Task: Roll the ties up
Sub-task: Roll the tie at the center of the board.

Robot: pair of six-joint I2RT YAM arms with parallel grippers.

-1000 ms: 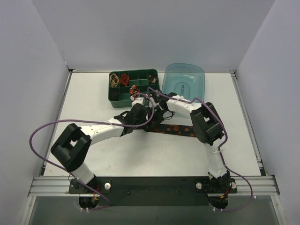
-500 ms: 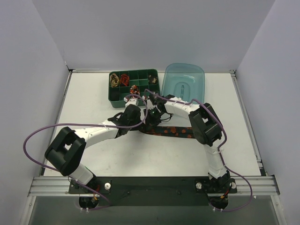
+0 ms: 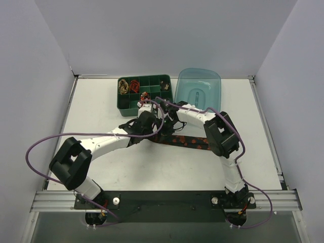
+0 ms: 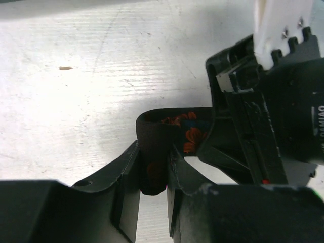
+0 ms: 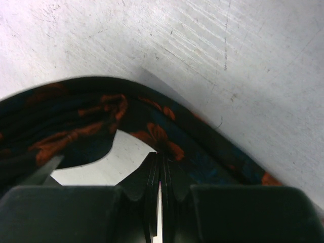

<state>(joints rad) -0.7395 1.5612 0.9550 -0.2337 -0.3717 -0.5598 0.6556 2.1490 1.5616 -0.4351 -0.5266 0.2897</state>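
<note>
left tool still clamps the folded tie; right tool still pinches it; both barely moved.

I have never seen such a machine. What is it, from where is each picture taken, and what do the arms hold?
This is a robot: two arms bolted at the near edge of a white table. The wide picture is from a fixed camera above and behind them: left arm on the left, right arm on the right. The two close pictures are from a camera on each wrist, looking along that arm's jaws. On the table are a green tray, some compartments holding rolled ties, a blue plastic container, and a long black tie with orange blotches. Both pairs of jaws are shut on that tie: the left on a fold, the right on its edge.
</note>
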